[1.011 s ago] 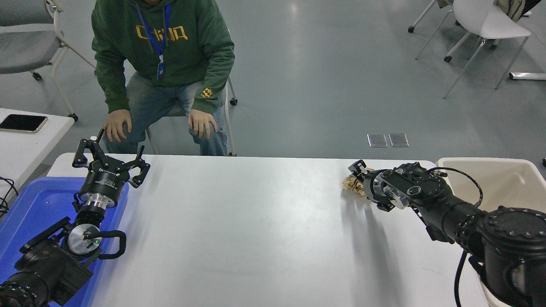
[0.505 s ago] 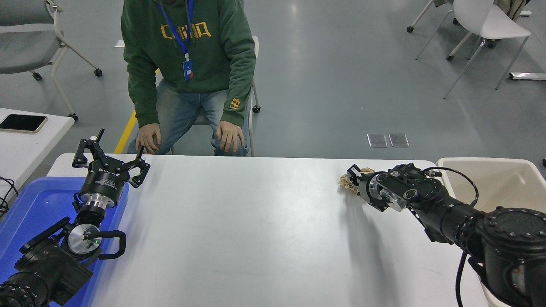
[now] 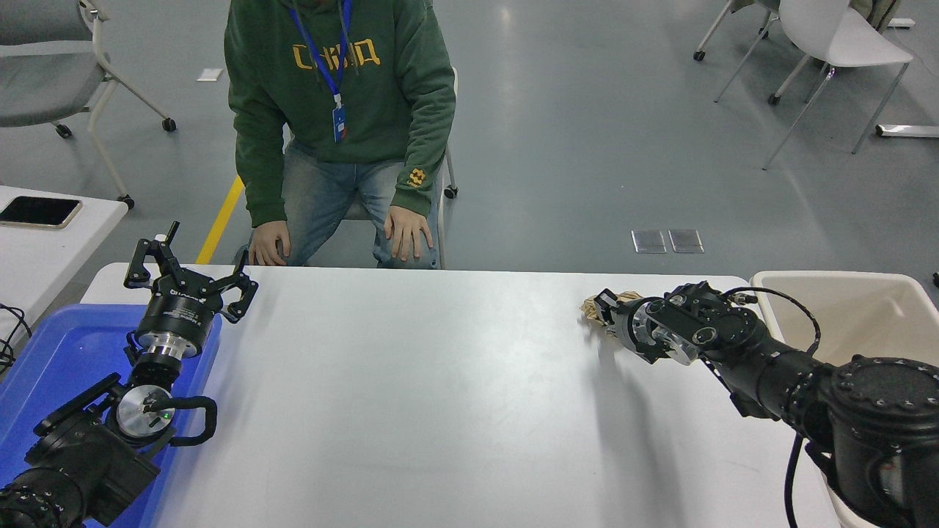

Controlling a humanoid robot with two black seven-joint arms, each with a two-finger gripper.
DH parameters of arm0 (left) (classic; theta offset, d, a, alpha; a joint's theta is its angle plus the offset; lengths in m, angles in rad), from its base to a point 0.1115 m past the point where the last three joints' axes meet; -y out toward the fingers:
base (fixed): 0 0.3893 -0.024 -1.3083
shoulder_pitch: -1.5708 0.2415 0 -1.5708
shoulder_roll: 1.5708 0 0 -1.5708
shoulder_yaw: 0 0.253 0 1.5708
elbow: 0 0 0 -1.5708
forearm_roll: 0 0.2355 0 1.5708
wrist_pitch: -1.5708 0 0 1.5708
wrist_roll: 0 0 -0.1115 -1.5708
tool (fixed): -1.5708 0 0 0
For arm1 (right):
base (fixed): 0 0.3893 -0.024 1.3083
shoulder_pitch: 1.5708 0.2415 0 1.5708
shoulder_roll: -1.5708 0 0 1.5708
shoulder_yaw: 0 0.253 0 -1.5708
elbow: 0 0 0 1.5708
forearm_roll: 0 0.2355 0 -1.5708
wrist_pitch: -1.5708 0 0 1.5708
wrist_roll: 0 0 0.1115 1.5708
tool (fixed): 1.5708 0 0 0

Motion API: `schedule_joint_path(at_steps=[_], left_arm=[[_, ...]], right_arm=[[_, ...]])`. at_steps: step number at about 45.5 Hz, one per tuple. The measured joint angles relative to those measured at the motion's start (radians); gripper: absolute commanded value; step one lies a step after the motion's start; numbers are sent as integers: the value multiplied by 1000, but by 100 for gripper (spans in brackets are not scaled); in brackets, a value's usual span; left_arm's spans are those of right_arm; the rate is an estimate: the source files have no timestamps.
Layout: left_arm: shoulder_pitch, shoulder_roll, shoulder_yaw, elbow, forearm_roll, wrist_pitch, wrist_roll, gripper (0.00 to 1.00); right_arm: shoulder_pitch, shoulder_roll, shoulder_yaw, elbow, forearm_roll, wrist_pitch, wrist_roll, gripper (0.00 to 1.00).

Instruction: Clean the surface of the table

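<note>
The table surface (image 3: 440, 381) is a wide glossy white top that fills the lower picture. My right gripper (image 3: 606, 309) is near its far right corner, shut on a crumpled tan-gold wad of paper (image 3: 591, 305). It holds the wad just above the table, and a shadow lies below it. Part of the wad is hidden behind the fingers. My left gripper (image 3: 191, 277) is parked at the lower left, open and empty, above the far edge of the blue tray.
A blue plastic tray (image 3: 59, 352) sits at the table's left end. A beige bin (image 3: 858, 308) stands just past the right edge. A person in a green hoodie (image 3: 337, 88) sits at the far side, hands on knees. A smaller white table holds a phone (image 3: 38, 212).
My right gripper has come down slightly and shifted the wad a little left and away from me. The person has slid to the right. The left arm has not moved.
</note>
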Motion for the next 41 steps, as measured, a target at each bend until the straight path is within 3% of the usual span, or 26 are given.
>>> schedule_joint_path(at_steps=[23, 41], left_arm=[[0, 1, 0, 0, 0, 0, 0, 100], [0, 1, 0, 0, 0, 0, 0, 100]], right_arm=[[22, 0, 35, 45, 14, 68, 0, 0], [67, -35, 127, 213, 15, 86, 1, 0]])
